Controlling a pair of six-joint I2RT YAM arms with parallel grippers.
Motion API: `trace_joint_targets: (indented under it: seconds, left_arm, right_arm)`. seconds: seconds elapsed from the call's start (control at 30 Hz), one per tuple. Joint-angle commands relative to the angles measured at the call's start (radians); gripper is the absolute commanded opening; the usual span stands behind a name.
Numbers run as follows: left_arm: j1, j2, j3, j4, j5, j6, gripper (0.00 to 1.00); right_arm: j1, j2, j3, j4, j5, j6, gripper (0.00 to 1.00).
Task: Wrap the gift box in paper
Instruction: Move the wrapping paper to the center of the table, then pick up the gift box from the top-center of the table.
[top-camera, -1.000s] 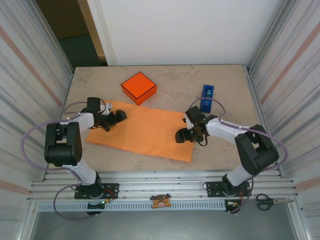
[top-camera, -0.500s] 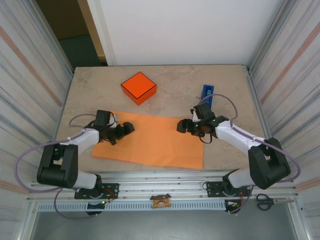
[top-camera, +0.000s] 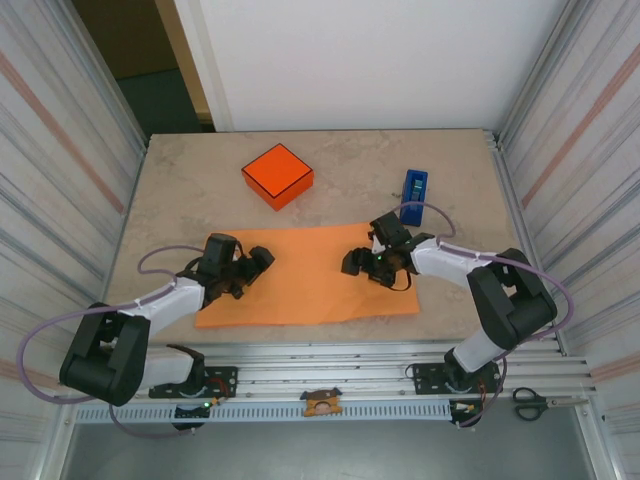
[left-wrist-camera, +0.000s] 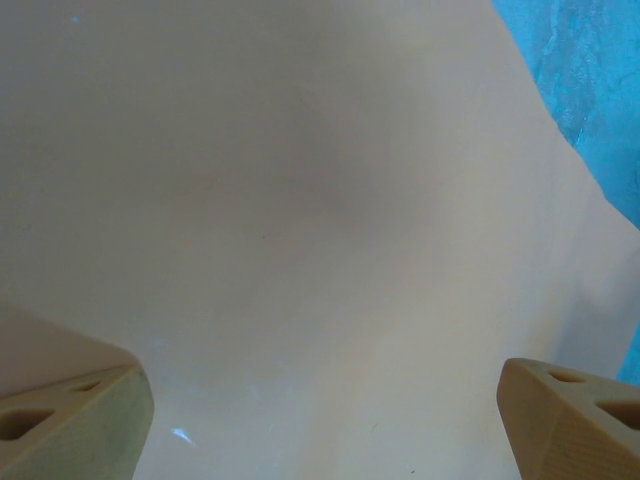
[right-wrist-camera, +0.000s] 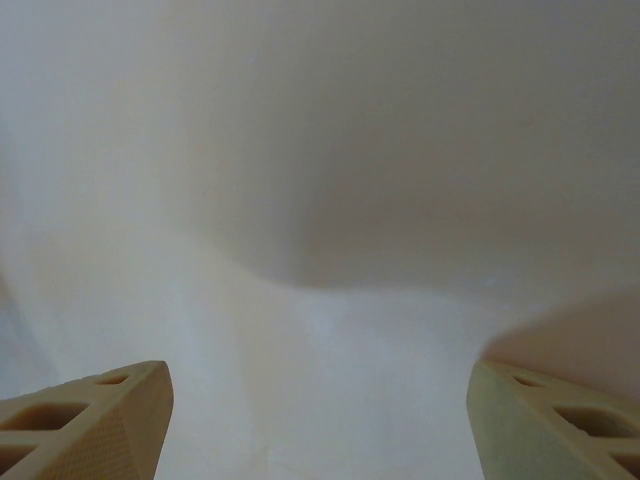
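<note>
"Top external view first: how do the grippers stand?"

"The left gripper (top-camera: 258, 262) is spread wide over the left end of the paper (top-camera: 310, 280). The right gripper (top-camera: 352, 263) is spread wide over its right half."

"And the paper?"

"It lies flat along the near edge of the table (top-camera: 200, 180)."

"The gift box (top-camera: 277, 175)?"

"Apart from the paper, toward the far left corner. A blue tape dispenser (top-camera: 414, 187) is toward the far right."

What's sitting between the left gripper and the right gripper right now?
A bare stretch of the paper lies between the left gripper and the right gripper, seen in the top external view.
</note>
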Motion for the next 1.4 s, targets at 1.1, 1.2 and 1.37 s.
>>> trace_joint_targets:
  seconds: [1.1, 1.2, 1.37]
  left_arm:
    - [0.286, 0.100, 0.416, -0.285, 0.323, 0.423, 0.91]
    - [0.329, 0.246, 0.580, -0.306, 0.367, 0.427, 0.92]
    - [0.343, 0.507, 0.905, -0.421, 0.409, 0.427, 0.91]
  right_arm:
    - [0.085, 0.036, 0.243, 0.035, 0.118, 0.025, 0.79]
    - [0.068, 0.100, 0.332, 0.043, 0.112, 0.020, 0.80]
    - [0.030, 0.231, 0.506, 0.057, 0.079, -0.018, 0.82]
